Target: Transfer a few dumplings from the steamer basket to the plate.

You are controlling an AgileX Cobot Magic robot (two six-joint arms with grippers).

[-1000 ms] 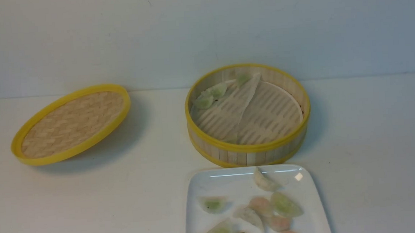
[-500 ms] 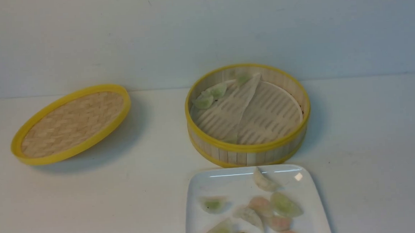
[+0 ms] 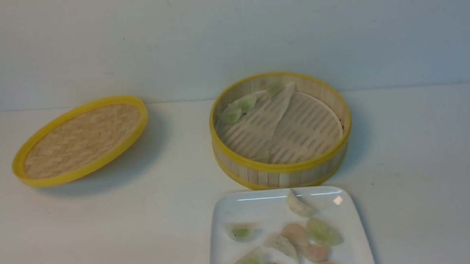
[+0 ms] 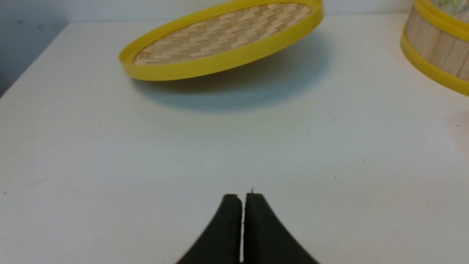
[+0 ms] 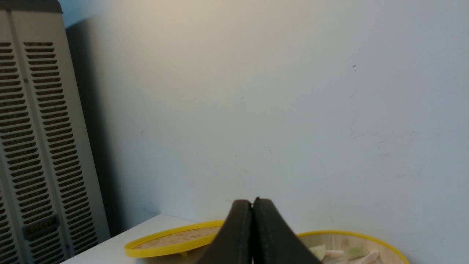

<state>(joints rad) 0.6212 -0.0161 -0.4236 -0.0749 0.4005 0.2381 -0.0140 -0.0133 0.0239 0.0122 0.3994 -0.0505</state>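
The steamer basket (image 3: 283,170) stands at the table's middle back with pale green dumplings (image 3: 237,107) at its far left inside and a folded liner. The white plate (image 3: 260,206) sits in front of it at the near edge, holding several whitish, green and pinkish dumplings (image 3: 306,235). My left gripper (image 4: 242,197) is shut and empty, low over bare table near the lid. My right gripper (image 5: 252,202) is shut and empty, raised, facing the wall; the basket (image 5: 359,236) shows below it. Neither gripper shows clearly in the front view.
The shallow woven yellow-rimmed lid (image 3: 81,140) lies tilted at the left back; it also shows in the left wrist view (image 4: 223,40) and right wrist view (image 5: 172,240). A grey louvred cabinet (image 5: 36,146) stands beyond the table's left end. A wall runs behind the table.
A dark speck has appeared at the front view's bottom left corner. Basket, plate, dumplings and lid have not moved.
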